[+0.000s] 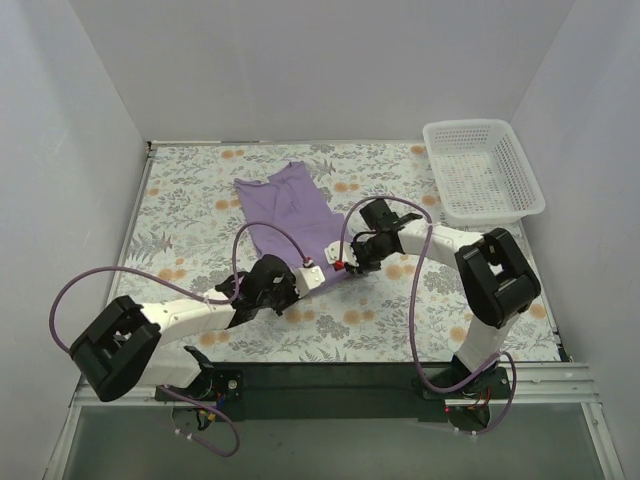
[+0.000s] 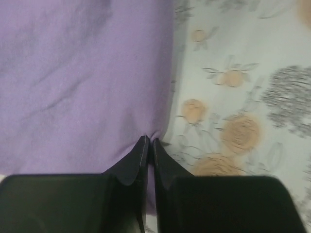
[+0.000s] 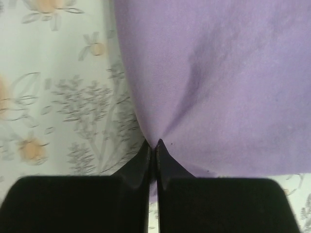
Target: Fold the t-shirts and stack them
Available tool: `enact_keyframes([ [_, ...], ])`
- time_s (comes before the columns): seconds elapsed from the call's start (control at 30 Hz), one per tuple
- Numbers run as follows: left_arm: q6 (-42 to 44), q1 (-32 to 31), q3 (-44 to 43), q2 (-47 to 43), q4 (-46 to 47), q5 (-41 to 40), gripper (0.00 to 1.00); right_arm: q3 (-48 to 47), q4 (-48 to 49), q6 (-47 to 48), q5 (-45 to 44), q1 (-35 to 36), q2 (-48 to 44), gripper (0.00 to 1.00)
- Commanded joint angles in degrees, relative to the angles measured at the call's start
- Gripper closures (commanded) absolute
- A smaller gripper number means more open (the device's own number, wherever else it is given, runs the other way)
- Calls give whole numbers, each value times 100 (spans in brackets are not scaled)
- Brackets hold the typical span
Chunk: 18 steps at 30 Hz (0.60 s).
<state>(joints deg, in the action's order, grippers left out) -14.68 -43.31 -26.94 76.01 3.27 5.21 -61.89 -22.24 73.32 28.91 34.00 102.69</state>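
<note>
Left gripper (image 2: 149, 141) first: jaws pressed tight together, with a pucker of the lavender t-shirt (image 2: 82, 73) nipped right at the tips. The cloth spreads ahead and to the left of those jaws, and the flowered table cover (image 2: 243, 97) shows on their right.

Over to the right gripper (image 3: 155, 143), and it's the same story: jaws closed to a sliver, shirt fabric gathered into a crease at the tips. Here the purple is ahead and to the right, the flowered cover on the left.

From above, the two grippers sit close together at the shirt's near edge, almost nose to nose. The left arm (image 1: 190, 318) reaches low and long, its forearm angled in toward the middle. The right arm (image 1: 495, 275) is bent high at the elbow and hooks back inward.

The shirt lies on the cover beyond both grippers, stretching away from them. A white lattice basket (image 1: 467, 125) stands well apart, beyond the right arm.
</note>
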Motion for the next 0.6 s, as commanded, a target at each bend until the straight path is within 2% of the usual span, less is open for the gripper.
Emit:
enact_keyframes([
  [0.0, 44, -423, 127, -568, -669, 786, 100, 229, -991, 288, 510, -174, -678, 99],
  [0.13, -61, -933, 93, -1060, -1169, 1602, 100, 756, -1711, 691, 748, -323, -1487, 99],
  [0.23, -289, -1180, -135, -1149, -1582, 2122, 100, 1117, -1889, 588, 836, -324, -2120, 99],
  [0.3, -343, -1189, -215, -1255, -1820, 2159, 100, 1214, -1889, 447, 801, -324, -2419, 99],
  [0.37, -290, -1136, -181, -1482, -1690, 1784, 100, 970, -1854, 185, 775, -324, -2456, 99],
  [0.43, -229, -935, -84, -1632, -1497, 1641, 100, 583, -1863, -18, 809, -324, -2220, 99],
  [0.53, -246, 65, -39, -1712, -1066, 1956, 100, -453, -1845, -466, 932, -324, -1527, 99],
  [0.57, -333, 634, -48, -1695, -769, 2070, 100, -821, -1837, -589, 941, -324, -1072, 99],
])
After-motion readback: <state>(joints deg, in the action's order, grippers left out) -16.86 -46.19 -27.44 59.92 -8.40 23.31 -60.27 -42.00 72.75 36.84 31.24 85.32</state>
